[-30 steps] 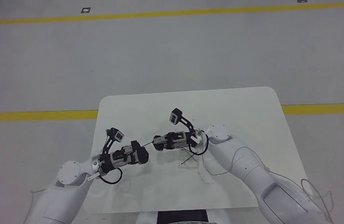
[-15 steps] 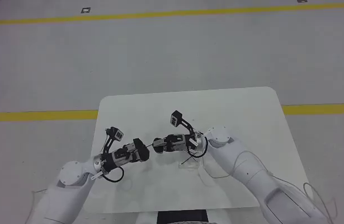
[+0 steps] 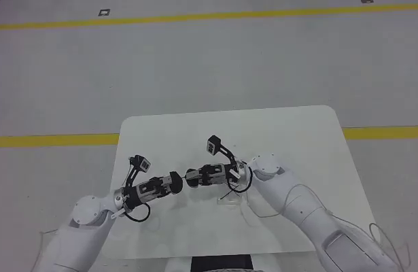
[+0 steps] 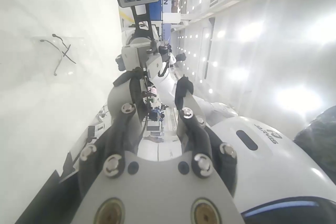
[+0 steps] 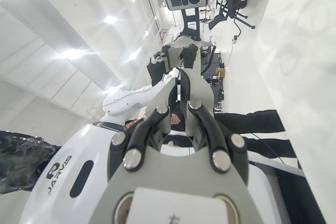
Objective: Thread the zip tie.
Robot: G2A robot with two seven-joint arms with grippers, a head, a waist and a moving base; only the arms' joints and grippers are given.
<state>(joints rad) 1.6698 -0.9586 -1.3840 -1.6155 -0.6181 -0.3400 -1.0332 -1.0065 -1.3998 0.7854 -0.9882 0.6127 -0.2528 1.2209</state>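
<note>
My two grippers face each other tip to tip above the near middle of the white table. The right gripper is shut on a thin black zip tie, whose free end sticks out towards the left gripper. The left gripper is open, its black-tipped fingers spread apart just in front of the right one. In the top view the zip tie shows as a fine line between the two. I cannot tell whether the free end lies between the left jaws.
A clear shallow tray with several loose black zip ties lies on the table just beneath the right arm's wrist. The far and right parts of the table are bare.
The left gripper has drawn closer to the right gripper, and the gap between their tips has shrunk. The right arm has barely shifted.
</note>
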